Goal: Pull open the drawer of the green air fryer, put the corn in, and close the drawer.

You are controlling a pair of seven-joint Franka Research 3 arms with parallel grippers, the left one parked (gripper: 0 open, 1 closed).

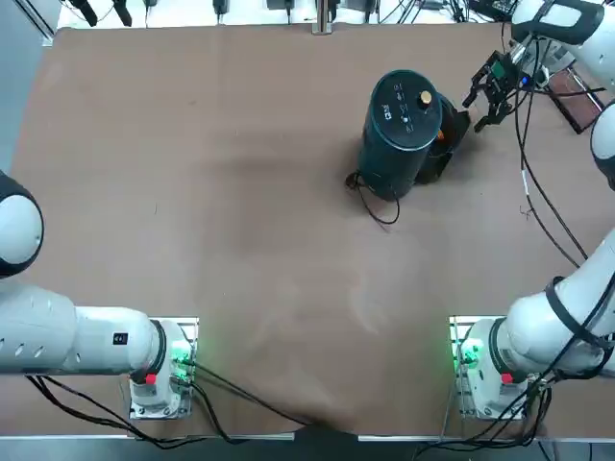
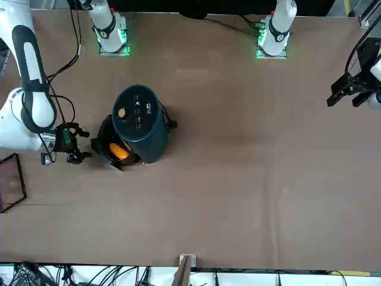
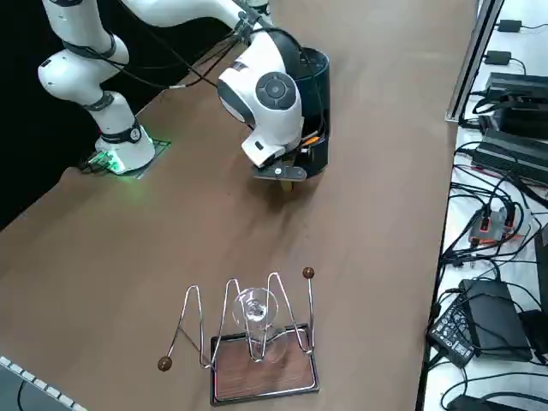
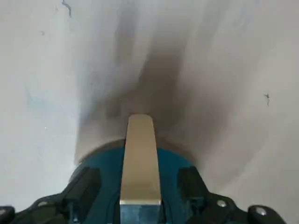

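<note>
The green air fryer (image 1: 402,130) (image 2: 140,121) stands upright at the far right of the table, its gold knob on top. Its dark drawer (image 1: 450,144) (image 2: 107,149) is pulled out on the side facing my right gripper. The orange corn (image 2: 119,151) (image 1: 441,135) lies inside the drawer. My right gripper (image 1: 492,88) (image 2: 75,143) hangs low just outside the drawer front, open and holding nothing. In the right wrist view the drawer's pale handle (image 4: 140,158) runs between the two dark fingers (image 4: 86,184). In the right side view my wrist covers most of the fryer (image 3: 315,81).
A wire rack holding a glass (image 3: 255,321) on a wooden tray (image 1: 579,101) (image 2: 11,182) stands close beyond my gripper at the table's right edge. The fryer's black cord (image 1: 377,200) loops on the table on the base side.
</note>
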